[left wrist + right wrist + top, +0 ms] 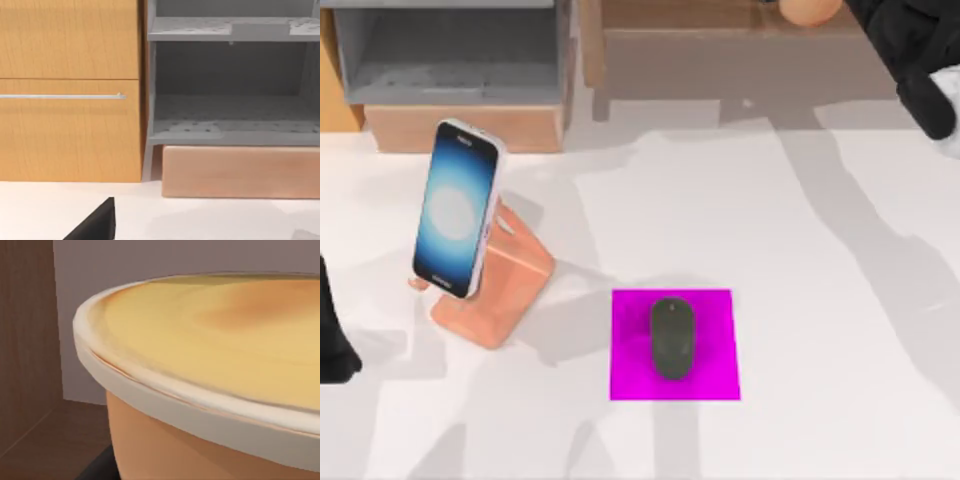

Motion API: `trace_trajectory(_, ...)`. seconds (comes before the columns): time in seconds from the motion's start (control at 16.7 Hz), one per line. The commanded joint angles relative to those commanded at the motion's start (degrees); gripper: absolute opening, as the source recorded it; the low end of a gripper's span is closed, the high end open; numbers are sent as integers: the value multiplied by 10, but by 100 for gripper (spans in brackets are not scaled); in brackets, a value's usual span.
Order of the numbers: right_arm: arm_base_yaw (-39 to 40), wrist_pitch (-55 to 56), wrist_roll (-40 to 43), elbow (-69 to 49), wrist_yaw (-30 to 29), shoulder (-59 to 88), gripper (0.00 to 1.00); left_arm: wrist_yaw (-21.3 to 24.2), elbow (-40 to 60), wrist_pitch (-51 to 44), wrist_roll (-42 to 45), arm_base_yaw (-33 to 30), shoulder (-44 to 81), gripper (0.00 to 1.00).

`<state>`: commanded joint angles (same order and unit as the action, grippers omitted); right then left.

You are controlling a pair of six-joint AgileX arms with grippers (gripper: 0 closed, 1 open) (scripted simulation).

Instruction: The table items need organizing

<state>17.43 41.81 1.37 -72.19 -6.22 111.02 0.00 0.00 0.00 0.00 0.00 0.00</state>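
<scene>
The right gripper's fingers cannot be made out: in the right wrist view the orange cup [165, 450] with its yellowish lid [215, 335] sits very close to the camera, a dark edge just at its base, so whether the fingers are apart or clamped on it cannot be told. In the top view the right arm [910, 50] reaches in at the upper right corner of the frame, beside the cup [808, 10], which stands in a brown wooden shelf unit [720, 25] along the top edge. The left arm [332, 340] is parked at the left edge of the frame, and its fingers cannot be judged either; the left wrist view catches what may be one dark fingertip [97, 225] low in the picture, facing a wooden drawer cabinet [70, 130] and a grey shelf [230, 130] set on a pinkish block [240, 172]. On the white table [840, 250] the smartphone [455, 208] leans tilted on a salmon stand [505, 285] at the left of the frame, screen glowing blue. The dark grey mouse [672, 338] lies on a magenta mat [715, 375] in the lower middle, well apart from the phone and both arms.
</scene>
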Motion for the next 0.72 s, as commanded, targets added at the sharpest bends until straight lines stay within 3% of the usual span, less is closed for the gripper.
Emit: trace_trajectory(0.72,-222,-44,-4,-51,130,19,0,0,0,0,0,0,0,100)
